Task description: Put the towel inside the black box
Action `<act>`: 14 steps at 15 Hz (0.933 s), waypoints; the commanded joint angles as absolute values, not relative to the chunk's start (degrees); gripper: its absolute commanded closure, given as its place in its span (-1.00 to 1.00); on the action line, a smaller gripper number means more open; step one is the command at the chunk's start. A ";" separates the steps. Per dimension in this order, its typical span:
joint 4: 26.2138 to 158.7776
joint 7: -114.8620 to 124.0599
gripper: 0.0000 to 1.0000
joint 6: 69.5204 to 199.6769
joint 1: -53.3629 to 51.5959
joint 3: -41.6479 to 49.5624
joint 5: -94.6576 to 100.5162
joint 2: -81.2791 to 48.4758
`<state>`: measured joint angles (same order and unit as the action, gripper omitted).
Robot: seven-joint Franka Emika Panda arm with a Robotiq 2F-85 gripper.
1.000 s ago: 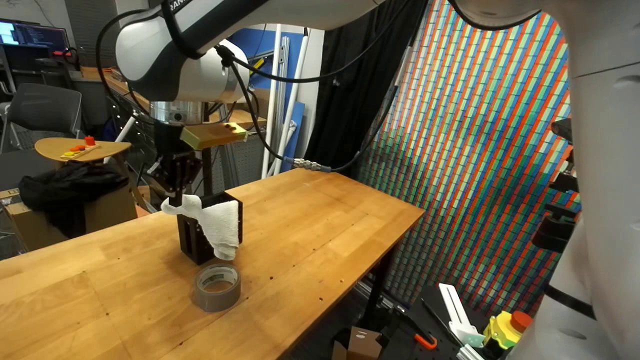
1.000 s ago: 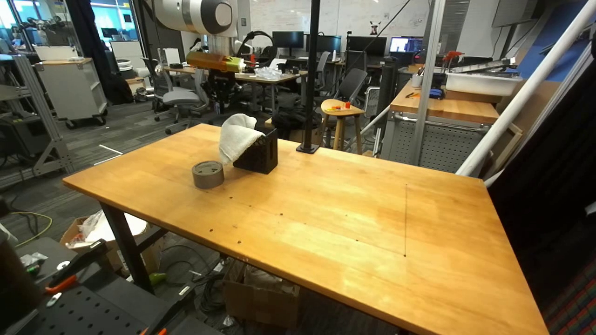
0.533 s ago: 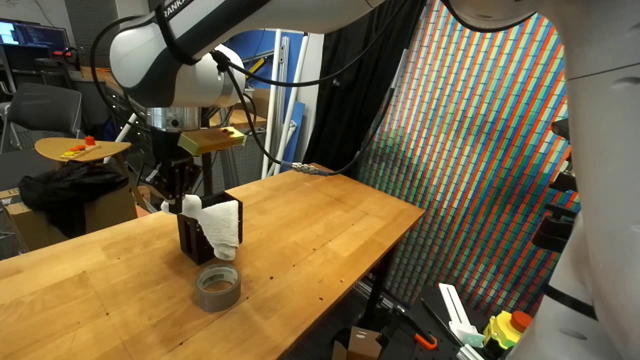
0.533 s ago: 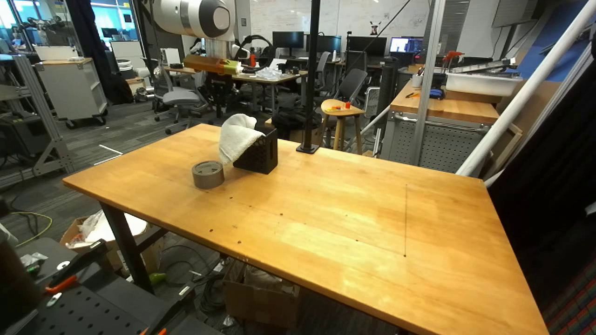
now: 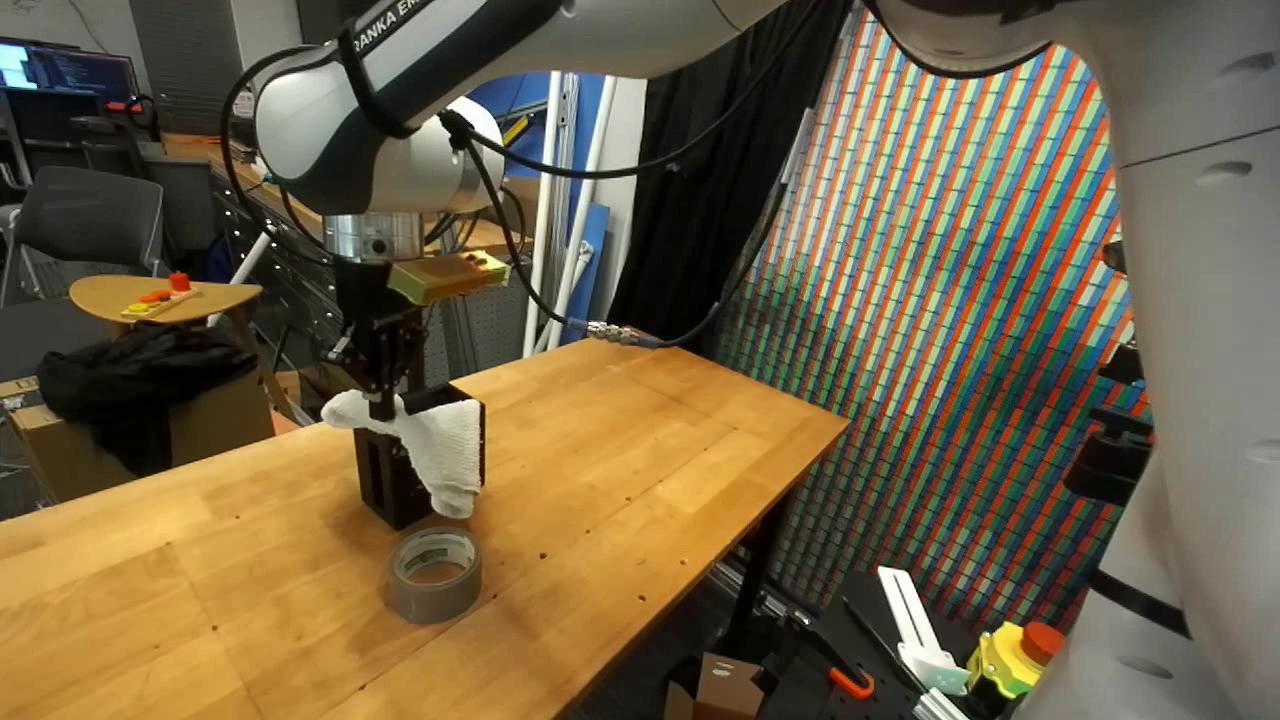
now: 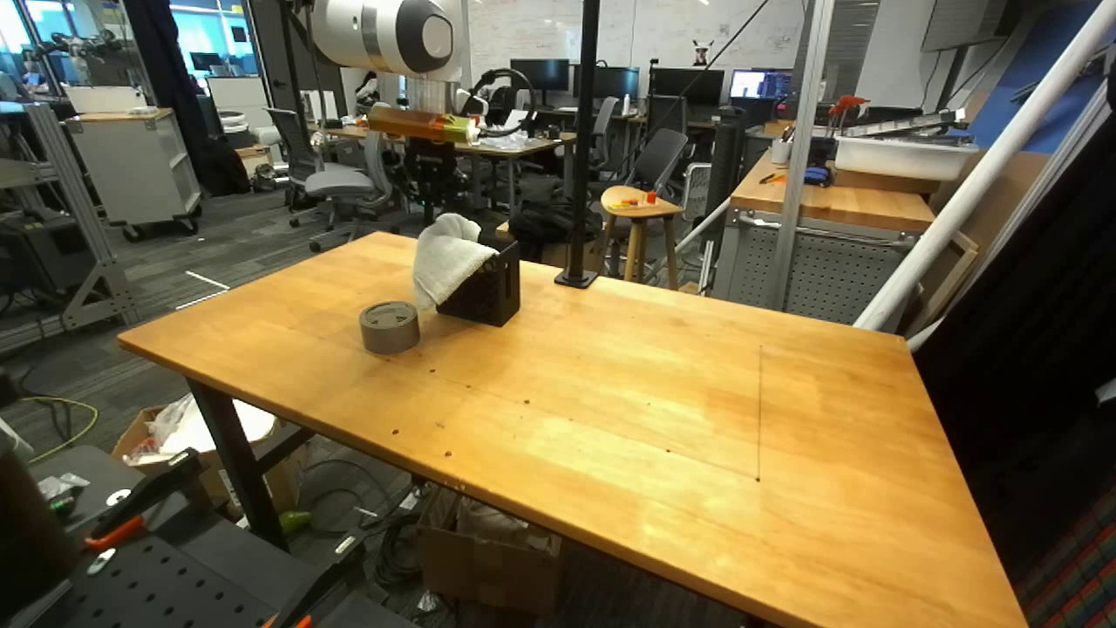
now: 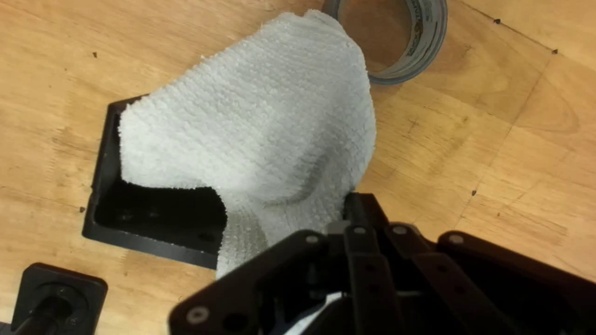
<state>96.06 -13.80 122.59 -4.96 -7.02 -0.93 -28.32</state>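
The white towel (image 5: 446,455) drapes over the rim of the black box (image 5: 385,485), partly inside it and partly hanging down outside. The towel (image 6: 446,262) and box (image 6: 497,292) also show in an exterior view. In the wrist view the towel (image 7: 260,107) covers much of the opening of the box (image 7: 151,246), with part of the dark inside bare. My gripper (image 5: 382,408) points down at the towel. In the wrist view its fingertips (image 7: 362,200) are together and touch the towel's edge, with no cloth seen between them. The towel's near end is hidden under the gripper.
A grey tape roll (image 5: 437,590) stands on the wooden table (image 5: 620,470) close to the box. It also shows in the wrist view (image 7: 428,37). A black post (image 6: 576,275) rises from the table's edge near the box, its base visible in the wrist view (image 7: 58,298).
My gripper came down a little, then moved right toward the box, against the towel. The towel shifted slightly the same way. The box and tape roll have not moved.
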 commanded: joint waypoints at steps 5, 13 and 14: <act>89.22 -17.68 0.94 120.31 -4.06 -7.60 -1.05 -33.74; 86.93 -19.65 0.94 118.36 -3.30 -7.18 -0.07 -34.46; 86.55 -19.93 0.94 118.06 -3.22 -7.15 -0.01 -34.53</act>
